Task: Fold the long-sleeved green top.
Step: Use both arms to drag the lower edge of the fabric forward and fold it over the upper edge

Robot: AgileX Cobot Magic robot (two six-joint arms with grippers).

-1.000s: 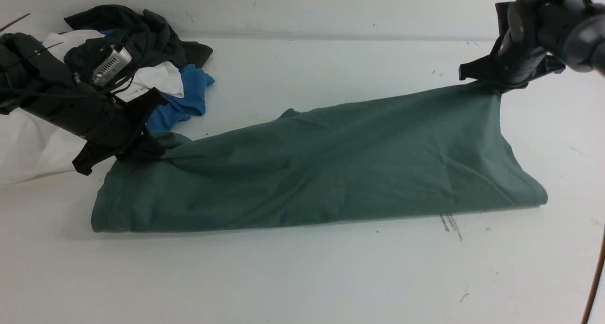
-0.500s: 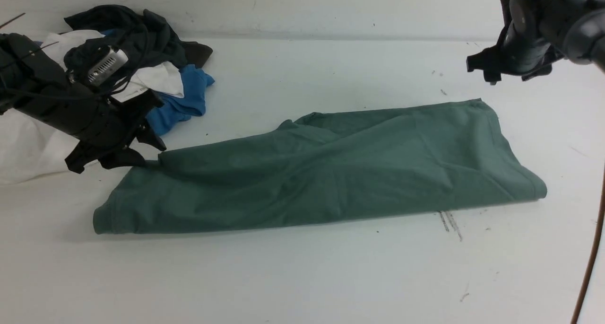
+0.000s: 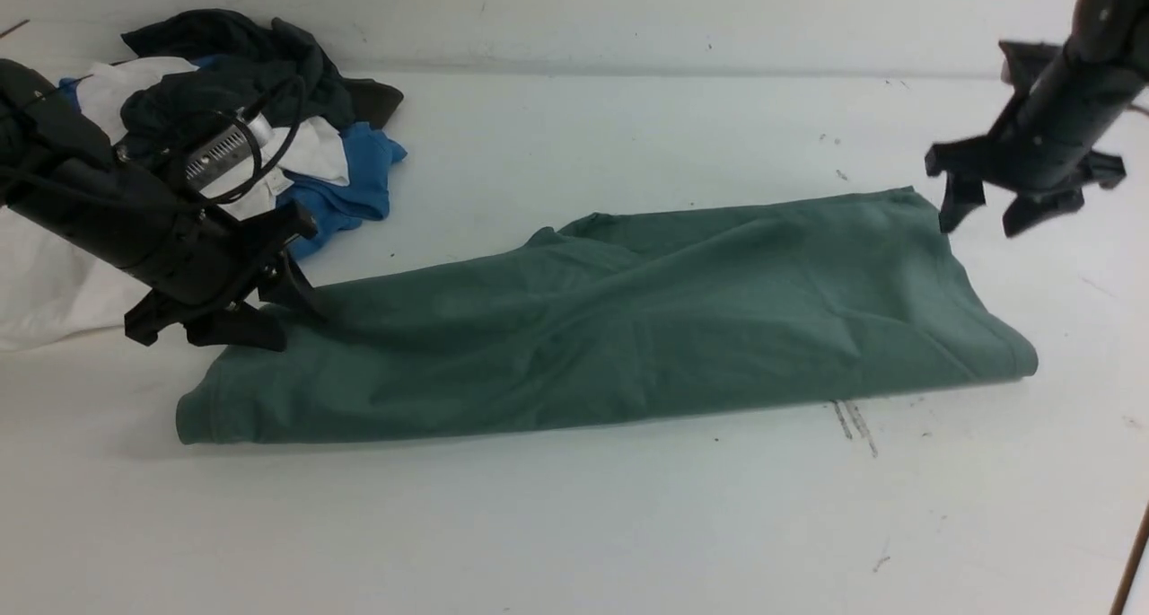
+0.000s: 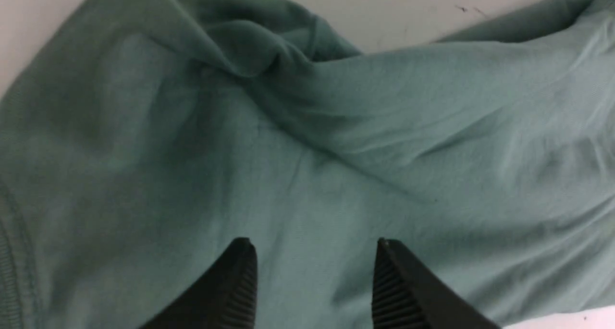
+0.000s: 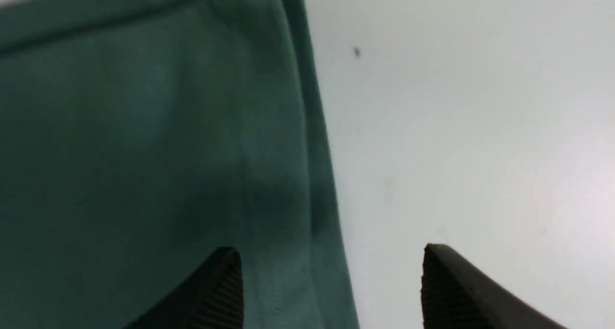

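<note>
White tabletop (image 3: 574,525), scuffed, bare along the near edge. Green long-sleeved top (image 3: 610,328): lying mid-tabletop as a long folded band running left to right, creased. Left claw (image 3: 292,323): jaws parted, holding nothing, over the band's left end. Right claw (image 3: 978,224): jaws wide, empty, raised at the far right corner, one finger over cloth, the other over bare tabletop. Heap of garments (image 3: 269,103): dark, white and blue, far left.

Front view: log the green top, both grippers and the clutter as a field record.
green long-sleeved top: lying on the table as a long folded band
left gripper: open, over the top's left end, holding nothing
right gripper: open, raised beside the top's far right corner, empty
clothes pile: far left of table
</note>
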